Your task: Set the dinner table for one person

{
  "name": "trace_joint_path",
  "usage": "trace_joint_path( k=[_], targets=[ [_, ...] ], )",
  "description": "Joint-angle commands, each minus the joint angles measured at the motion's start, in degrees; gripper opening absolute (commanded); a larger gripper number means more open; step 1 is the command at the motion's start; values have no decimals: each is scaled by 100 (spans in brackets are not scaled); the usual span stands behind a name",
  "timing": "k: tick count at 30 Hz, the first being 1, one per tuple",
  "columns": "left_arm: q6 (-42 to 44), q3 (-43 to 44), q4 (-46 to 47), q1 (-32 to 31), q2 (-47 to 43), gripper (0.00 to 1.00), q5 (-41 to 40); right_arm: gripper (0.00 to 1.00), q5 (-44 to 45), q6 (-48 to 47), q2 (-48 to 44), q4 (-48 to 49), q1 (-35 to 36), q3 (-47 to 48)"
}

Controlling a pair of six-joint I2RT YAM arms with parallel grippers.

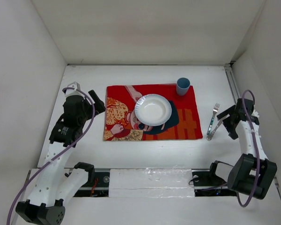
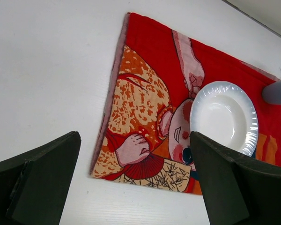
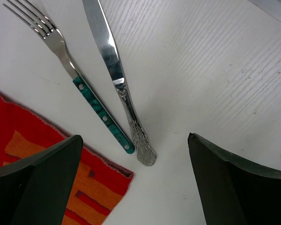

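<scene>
Cutlery looks next: knife [image 3: 116, 70] and fork [image 3: 101, 115] lie on the white counter [image 1: 145, 151] just right of the red cloth [image 1: 187, 123], handles converging. Over them the right end effector [image 3: 135, 139] hovers wide open, empty; the left end effector [image 2: 135, 137] is wide open and empty too. Grip one handle squarely, avoiding its neighbour

From my feed the tabletop [image 3: 215, 70] reads matt white with a fine ribbed grain. The placemat [image 2: 145, 51] is woven printed cloth, fuzzy at its hem. The plate [image 2: 225, 112] looks glossy and smooth; paper or plastic, I can't tell. The cup [image 1: 183, 86] is matt blue. The fork [image 3: 91, 100] and knife [image 3: 112, 63] are polished metal, and the fork's handle is marbled green. The right claw [image 3: 135, 138] has matt dark fingers [image 3: 33, 183].
</scene>
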Motion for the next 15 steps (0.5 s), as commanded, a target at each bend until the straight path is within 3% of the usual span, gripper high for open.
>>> trace_joint_path(
  k=[1,4,15],
  targets=[
    [4,144,-1,18,-163,100,-83,100,-294,-78,267,478,-47,56],
    [4,144,-1,18,-164,100,-83,100,-627,-245,469,751,-47,-6],
    [4,144,-1,18,-339,100,-30,94,-349,-194,1165,804,6,47]
  ],
)
